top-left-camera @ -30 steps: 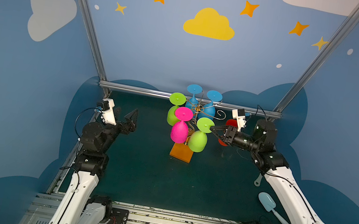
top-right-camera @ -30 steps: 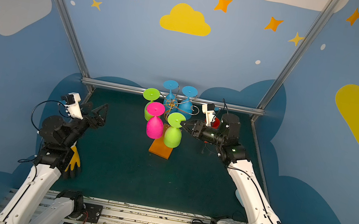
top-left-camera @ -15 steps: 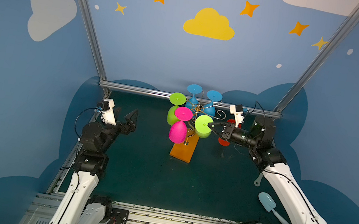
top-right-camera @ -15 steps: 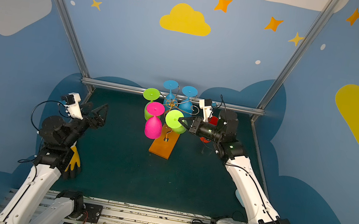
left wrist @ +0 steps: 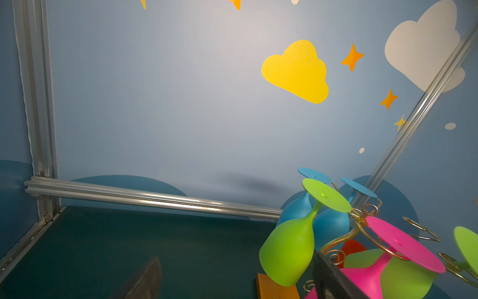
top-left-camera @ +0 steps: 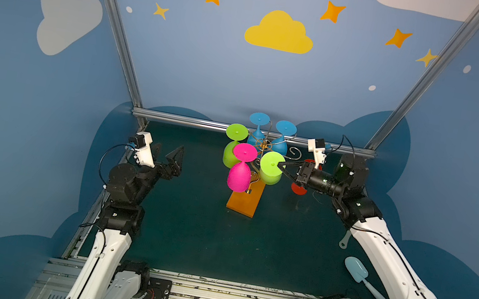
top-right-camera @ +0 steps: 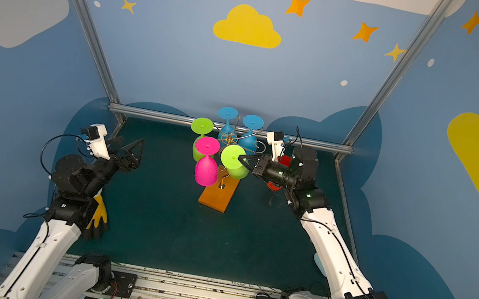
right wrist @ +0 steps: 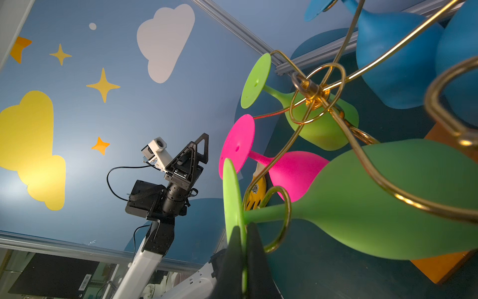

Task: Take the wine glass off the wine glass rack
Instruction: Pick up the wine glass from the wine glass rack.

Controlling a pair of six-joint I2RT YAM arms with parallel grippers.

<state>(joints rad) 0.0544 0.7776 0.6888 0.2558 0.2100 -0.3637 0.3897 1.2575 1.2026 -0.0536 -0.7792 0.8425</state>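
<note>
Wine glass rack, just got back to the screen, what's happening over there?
The right gripper is shut on the foot of the near green wine glass, which hangs upside down with its stem inside a scroll loop of the wine glass rack, not yet off. The left gripper is open, held clear of everything. The pink glass hangs untouched beside it.

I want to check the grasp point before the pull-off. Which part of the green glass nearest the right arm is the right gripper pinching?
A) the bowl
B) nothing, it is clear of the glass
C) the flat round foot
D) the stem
C: in the right wrist view the right gripper is shut on the rim of the flat foot of the green wine glass; its stem and bowl are untouched.
</note>
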